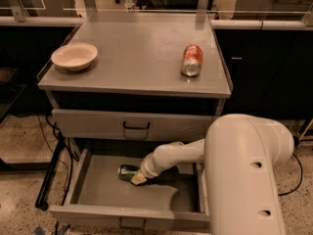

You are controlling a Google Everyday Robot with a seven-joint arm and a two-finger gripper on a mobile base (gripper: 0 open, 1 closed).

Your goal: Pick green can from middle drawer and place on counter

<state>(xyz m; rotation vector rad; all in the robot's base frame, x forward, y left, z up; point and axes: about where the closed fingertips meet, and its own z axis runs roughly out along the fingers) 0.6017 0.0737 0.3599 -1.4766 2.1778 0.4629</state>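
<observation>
The middle drawer (pixel 93 196) stands pulled open at the bottom of the cabinet, its grey floor in plain view below the shut drawer front (pixel 93 123) with the dark bar handle. The green can (pixel 125 172) lies on its side on the drawer floor, about midway between the side walls and nearer the back than the front wall. The white arm (pixel 172 155) reaches down into the drawer from the right, over its right wall, and the hand (pixel 139 179) sits low at the can's right end, its pale tip touching the can. How far the hand is open, and whether it has hold of the can, cannot be told from this view. Up on the worktop (pixel 137 38), a shallow cream bowl (pixel 74 56) sits upright near the front left corner. An orange-red can (pixel 191 60) lies on its side near the right edge, its silvery end turned toward the front edge, well apart from the bowl. The robot's bulky white body (pixel 247 180) fills the lower right and hides the drawer's right front corner.
</observation>
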